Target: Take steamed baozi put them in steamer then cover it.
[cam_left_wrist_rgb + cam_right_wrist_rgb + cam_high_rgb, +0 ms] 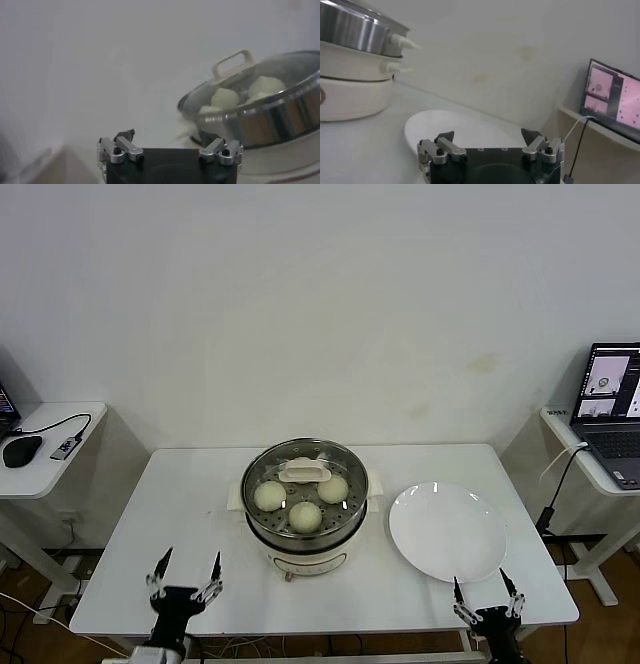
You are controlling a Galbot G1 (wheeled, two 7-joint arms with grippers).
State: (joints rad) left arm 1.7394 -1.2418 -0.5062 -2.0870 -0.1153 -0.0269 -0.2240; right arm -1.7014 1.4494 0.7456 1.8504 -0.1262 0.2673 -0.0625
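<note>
Sitting lidded, steamer (305,514) lies beyond both pincers (spread).

Cream-white baozi (305,516), shiny steel steamer (262,534) — perforated tray, white plate (447,532)

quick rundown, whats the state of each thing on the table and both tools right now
steamer: covered, glass lid on
lid: seated on the steamer, white handle on top
steamed baozi: inside the steamer under the lid, three visible
plate: empty, beside the steamer on the robot's right
left tool: open, holding nothing, at the near table edge
right tool: open, holding nothing, near the plate's front edge
</note>
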